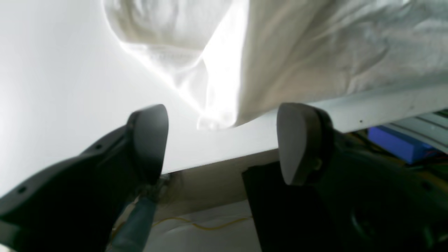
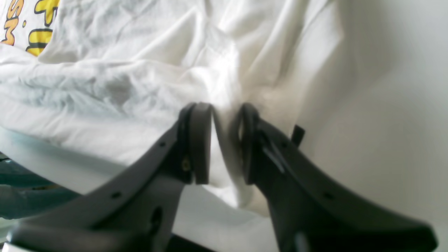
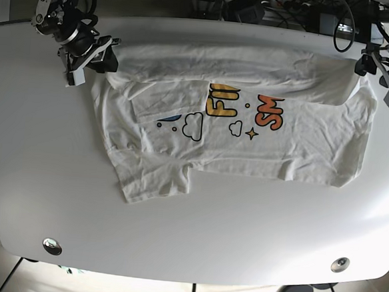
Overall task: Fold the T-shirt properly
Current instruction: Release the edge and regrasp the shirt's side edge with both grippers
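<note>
Dark gripper fingers fill the bottom of both wrist views, so I start there: my right gripper (image 2: 224, 140) is clenched on a pinch of white cloth, which bunches up between the pads, while my left gripper (image 1: 224, 140) stands released, its fingers well apart with nothing between them, the shirt's hanging corner just beyond the gap.

In the base view the T-shirt (image 3: 249, 133) lies across the upper middle of the frame, print up, with orange and yellow lettering, small clouds and a star showing. I judge one fold to be under way: the far edge is turned over toward me in a long band (image 3: 233, 65) of plain white reverse that covers the top of the lettering. That band runs between the two grippers, the right one at the upper left of the frame and the left one at the upper right edge. A sleeve (image 3: 153, 180) sticks out at the lower left and the near hem is wavy, so the sides, the sleeves and the final halving are left to do, as I read it.

Thin, soft cotton, wrinkled in fine creases, limp where it lies on the table. Beneath it the table (image 3: 188, 239) is smooth, white and glossy, with rounded corners and glare at the lower right.
</note>
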